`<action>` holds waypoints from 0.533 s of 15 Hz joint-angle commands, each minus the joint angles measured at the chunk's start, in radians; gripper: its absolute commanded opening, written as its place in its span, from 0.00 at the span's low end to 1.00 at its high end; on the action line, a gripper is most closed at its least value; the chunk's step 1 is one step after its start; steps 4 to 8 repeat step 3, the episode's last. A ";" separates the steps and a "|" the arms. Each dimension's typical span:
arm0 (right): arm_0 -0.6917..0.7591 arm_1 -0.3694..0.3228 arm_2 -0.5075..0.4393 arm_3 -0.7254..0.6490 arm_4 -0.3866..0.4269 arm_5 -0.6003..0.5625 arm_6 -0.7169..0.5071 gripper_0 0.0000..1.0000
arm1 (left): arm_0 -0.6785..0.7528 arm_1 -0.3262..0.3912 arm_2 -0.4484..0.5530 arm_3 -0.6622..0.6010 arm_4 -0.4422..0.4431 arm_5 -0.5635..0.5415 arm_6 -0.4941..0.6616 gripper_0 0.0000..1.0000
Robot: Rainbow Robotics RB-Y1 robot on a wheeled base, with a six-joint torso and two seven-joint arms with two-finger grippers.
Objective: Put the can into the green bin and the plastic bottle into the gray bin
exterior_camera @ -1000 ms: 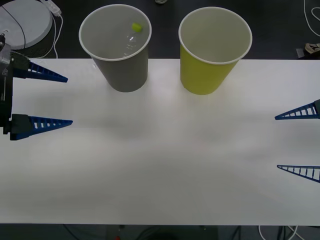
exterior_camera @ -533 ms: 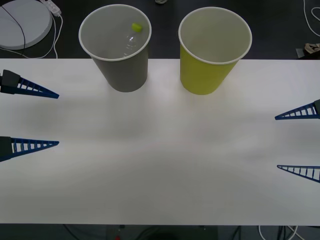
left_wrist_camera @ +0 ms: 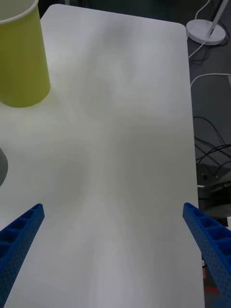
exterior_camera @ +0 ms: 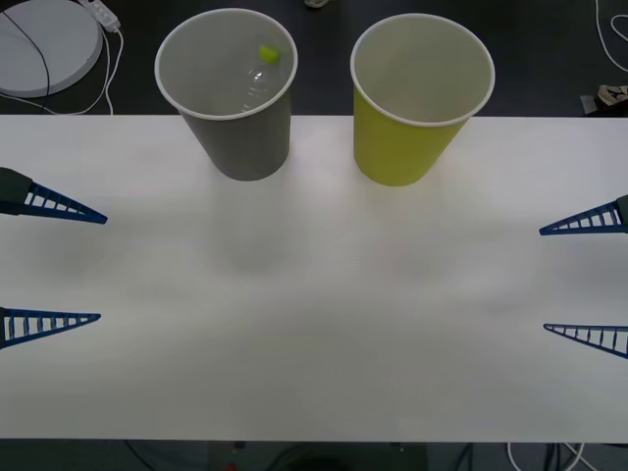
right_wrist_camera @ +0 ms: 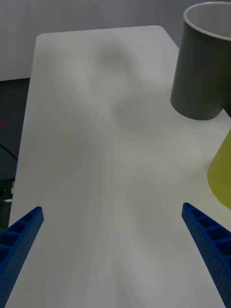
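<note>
Front view, plastic bottle (exterior_camera: 257,77) half-hidden inside gray bin (exterior_camera: 235,137), body faint

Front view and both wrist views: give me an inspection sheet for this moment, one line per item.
Surface: white table, bare between the bins and the grippers.
Job's things: plastic bottle lies inside the gray bin; green bin beside it, upright, no can seen.
Clutter: nothing seen.
Grippers: left gripper open at the left table edge; right gripper open at the right edge; both hold nothing.
Cables: white cables on the floor behind.
Surroundings: round white base on dark floor.
</note>
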 commanded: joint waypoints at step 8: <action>0.000 0.000 0.000 0.000 0.000 0.000 0.000 1.00 | -0.001 0.000 -0.001 -0.001 -0.002 0.001 0.000 1.00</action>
